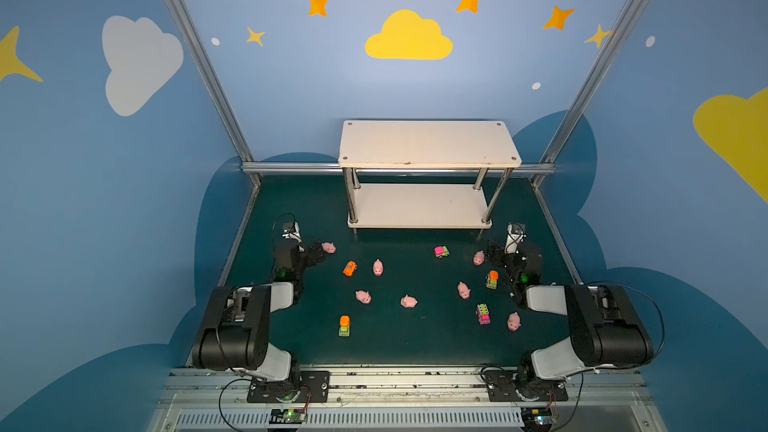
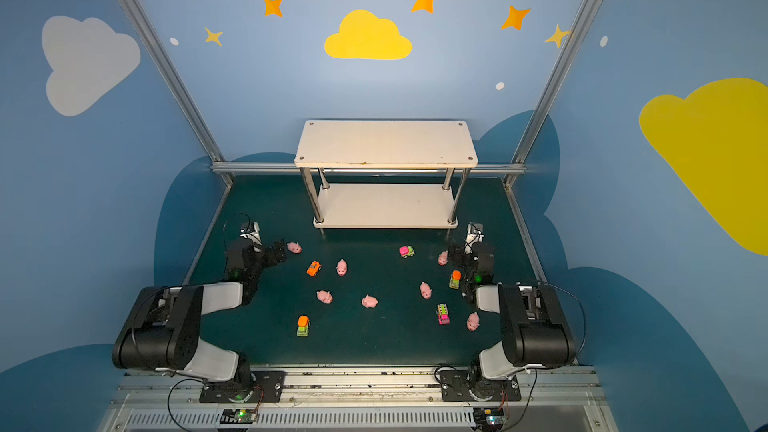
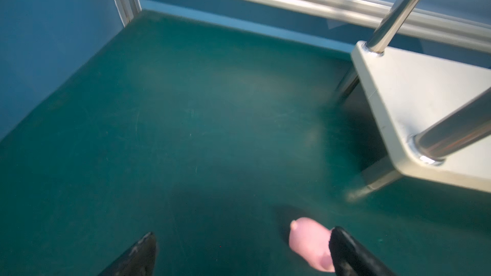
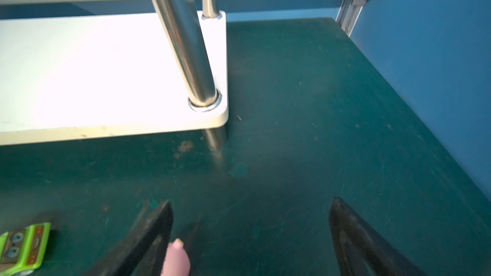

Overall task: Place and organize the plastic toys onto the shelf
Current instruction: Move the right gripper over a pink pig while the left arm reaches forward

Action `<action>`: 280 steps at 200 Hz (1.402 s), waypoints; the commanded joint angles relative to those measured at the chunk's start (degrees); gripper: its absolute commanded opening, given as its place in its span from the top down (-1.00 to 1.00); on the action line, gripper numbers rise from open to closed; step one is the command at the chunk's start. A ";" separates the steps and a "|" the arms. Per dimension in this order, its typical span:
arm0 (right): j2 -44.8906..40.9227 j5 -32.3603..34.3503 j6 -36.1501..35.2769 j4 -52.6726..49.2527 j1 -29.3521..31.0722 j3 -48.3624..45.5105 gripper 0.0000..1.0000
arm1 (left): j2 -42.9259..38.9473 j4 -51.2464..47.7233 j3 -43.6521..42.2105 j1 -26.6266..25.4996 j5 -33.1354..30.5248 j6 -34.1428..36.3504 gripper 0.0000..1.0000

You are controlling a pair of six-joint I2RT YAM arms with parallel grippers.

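Observation:
The two-tier cream shelf [image 1: 428, 143] [image 2: 386, 143] stands at the back with both boards bare. Several pink pigs and small vehicles lie scattered on the green mat. My left gripper [image 1: 318, 252] [image 3: 243, 237] is open and low, with a pig [image 1: 328, 247] [image 3: 308, 242] lying between its jaws against one finger. On the other side my right gripper [image 1: 492, 253] [image 4: 251, 203] is open too, and a pig [image 1: 478, 258] [image 4: 176, 258] sits just inside one finger. A magenta-green car [image 1: 441, 251] and an orange car [image 1: 350, 268] rest in front of the shelf.
The shelf's metal posts [image 3: 451, 131] [image 4: 191, 49] stand close to both grippers. An aluminium rail [image 1: 291, 167] and blue walls border the mat. A green vehicle [image 4: 24, 245] lies beside the right gripper. An orange-green truck [image 1: 492, 279] sits by the right arm.

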 commanded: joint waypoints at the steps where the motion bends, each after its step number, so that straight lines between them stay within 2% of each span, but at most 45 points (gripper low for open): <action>1: -3.77 3.37 0.14 -10.68 1.17 4.80 -0.81 | -3.50 -8.43 3.74 -1.65 -3.73 1.23 -1.00; 18: -4.88 6.13 2.14 -16.62 1.74 6.80 -0.80 | -5.25 -12.60 5.74 -3.52 -6.82 1.15 -1.00; 46: -7.22 10.91 6.01 -24.53 3.76 8.91 -0.81 | -7.14 -16.62 7.65 -5.77 -6.81 -0.37 -1.00; 66: -9.54 17.55 8.47 -28.74 6.22 10.02 -0.81 | -8.77 -18.34 8.06 -7.74 -6.97 -1.33 -1.00; 80: -10.85 24.73 10.63 -35.00 8.54 12.62 -0.82 | -10.14 -18.74 7.74 -9.55 -7.15 -1.94 -1.00; 86: -11.31 27.52 13.66 -40.18 9.11 14.58 -0.81 | -10.70 -18.80 7.55 -10.34 -7.24 -2.34 -1.00; 102: -11.75 28.74 17.78 -50.48 9.27 19.67 -0.81 | -12.13 -19.05 7.19 -12.54 -7.33 -2.75 -0.99; 116: -12.25 28.35 17.82 -54.58 9.94 21.53 -0.81 | -13.20 -20.02 7.39 -14.60 -7.69 -2.64 -1.00; 142: -15.65 25.97 15.95 -56.25 13.00 21.28 -0.80 | -14.54 -21.82 7.87 -19.01 -9.24 -1.89 -1.00; 184: -21.21 15.88 17.16 -60.60 15.46 21.16 -0.79 | -15.06 -22.67 7.91 -24.27 -9.01 -1.35 -1.00; 243: -19.27 7.82 22.16 -65.20 18.17 22.28 -0.74 | -15.92 -24.55 8.66 -26.82 -6.87 -1.35 -1.00; 280: -15.12 7.95 25.30 -62.55 18.55 21.61 -0.63 | -14.66 -23.99 8.83 -26.93 -6.20 -1.67 -1.00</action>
